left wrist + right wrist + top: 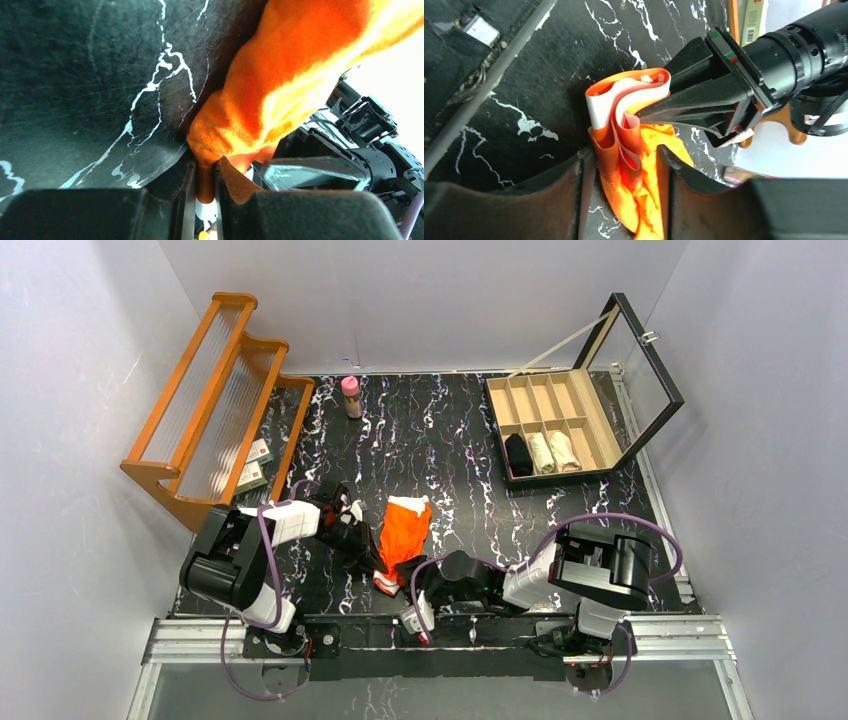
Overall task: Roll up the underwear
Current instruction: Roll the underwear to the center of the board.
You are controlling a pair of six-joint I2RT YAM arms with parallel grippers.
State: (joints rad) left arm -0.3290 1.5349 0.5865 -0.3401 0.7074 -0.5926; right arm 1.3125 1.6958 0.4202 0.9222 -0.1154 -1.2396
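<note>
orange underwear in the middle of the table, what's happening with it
Both arms are working on the orange underwear, lying on the black table. The left end effector is shut on a bunched edge. The right end effector straddles the folded waistband end; whether it grips yet is unclear. It is not rolled up yet.

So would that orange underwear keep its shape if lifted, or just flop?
The orange underwear probably flops: it bunches into folds where the left end effector pinches it. Likely light: a narrow pinch seems enough to hold it. Its white band curls loosely, so a roll may spring open.
</note>
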